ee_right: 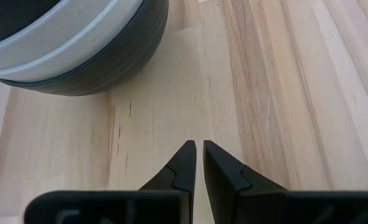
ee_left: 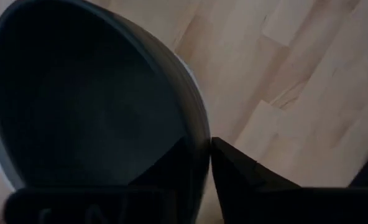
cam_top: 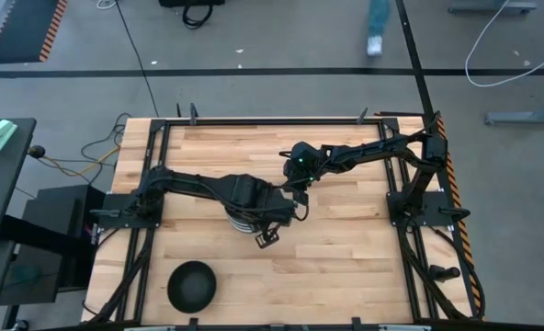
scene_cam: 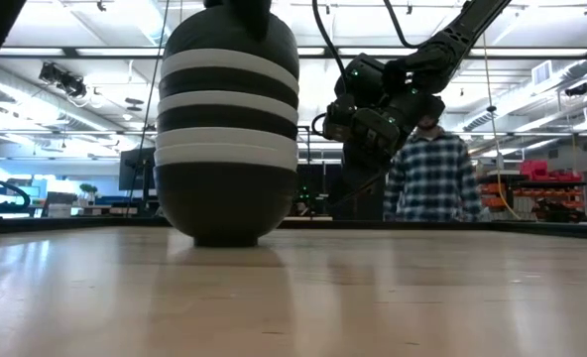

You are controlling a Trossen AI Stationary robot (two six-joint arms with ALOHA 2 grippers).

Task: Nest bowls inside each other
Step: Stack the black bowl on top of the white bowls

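bowls (scene_cam: 228, 129) nested (black, white), lone black bowl (cam_top: 191, 284)

Ceiling strip lights glare behind my table (scene_cam: 293, 297), whose wood gives a soft sheen. My left wrist view is dim and blurred, perhaps too close to the bowl (ee_left: 91, 106). The overhead view is evenly lit.

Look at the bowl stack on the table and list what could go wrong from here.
1. The stack of bowls stands tall on a narrow base; the left gripper, its jaws pinching the top bowl's rim, could tip it when pulling away.
2. The right gripper hangs close beside the stack and could knock it.
3. One black bowl sits apart, not yet nested.
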